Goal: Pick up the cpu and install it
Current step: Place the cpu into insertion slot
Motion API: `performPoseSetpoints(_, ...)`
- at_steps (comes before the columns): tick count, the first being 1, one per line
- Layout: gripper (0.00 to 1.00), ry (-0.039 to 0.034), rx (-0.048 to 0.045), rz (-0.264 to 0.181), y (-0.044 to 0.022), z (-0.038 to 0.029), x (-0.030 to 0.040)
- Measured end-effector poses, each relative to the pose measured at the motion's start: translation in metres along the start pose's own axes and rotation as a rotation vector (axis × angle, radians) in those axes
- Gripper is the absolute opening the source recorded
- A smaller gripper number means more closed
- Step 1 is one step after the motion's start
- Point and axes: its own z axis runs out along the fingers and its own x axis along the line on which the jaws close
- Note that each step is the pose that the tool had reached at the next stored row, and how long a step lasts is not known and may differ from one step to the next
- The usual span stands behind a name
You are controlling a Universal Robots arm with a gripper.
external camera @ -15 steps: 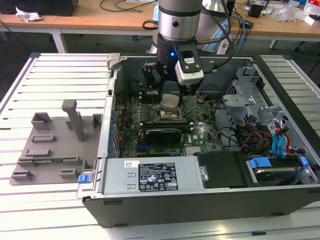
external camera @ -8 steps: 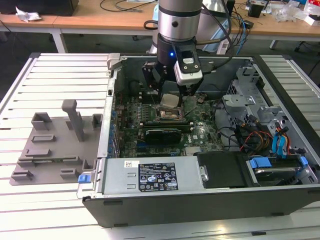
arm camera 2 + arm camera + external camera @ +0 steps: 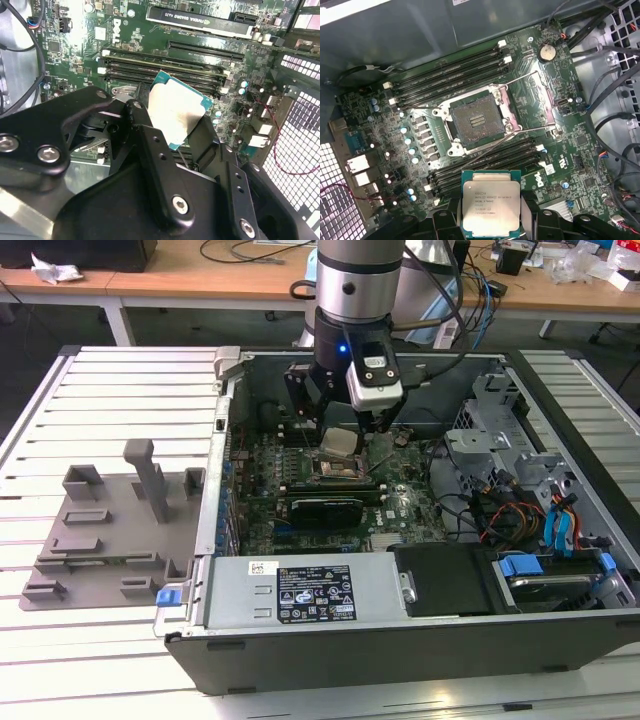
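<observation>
Black fingers (image 3: 150,145) of the gripper (image 3: 172,125) lie closest to the lens in both wrist views, clamped on two opposite edges of the cpu (image 3: 491,207). Chip held with its silvery-white lid exposed and a teal-green rim showing around it; in the second wrist view it sits tilted between the fingers, one corner raised toward the memory slots (image 3: 165,65). Socket (image 3: 476,121) on the motherboard (image 3: 570,130) stands open in the first wrist view, its contact field bare and thin wire levers swung out beside it; the cpu is apart from it, with one bank of memory slots between the two in that picture. Exterior view: arm (image 3: 360,280) reaches down into the open computer case (image 3: 400,660), gripper over the socket region; the chip appears to hang just above the socket, though the gap cannot be judged reliably from this angle. Graphics card (image 3: 320,508) lies beyond a bank of memory slots from the socket, on the side nearer that camera. Case rests on a slatted metal table (image 3: 100,390); grey fixture tray (image 3: 100,540) lies on the table beside the case, toward the exterior view's left, well apart from the gripper
</observation>
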Motion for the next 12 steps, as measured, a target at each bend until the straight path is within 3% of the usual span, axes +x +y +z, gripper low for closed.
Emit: performPoseSetpoints(12, 0.55, 0.0011, 0.0013, 0.031, 0.0001, 0.0004, -0.0002)
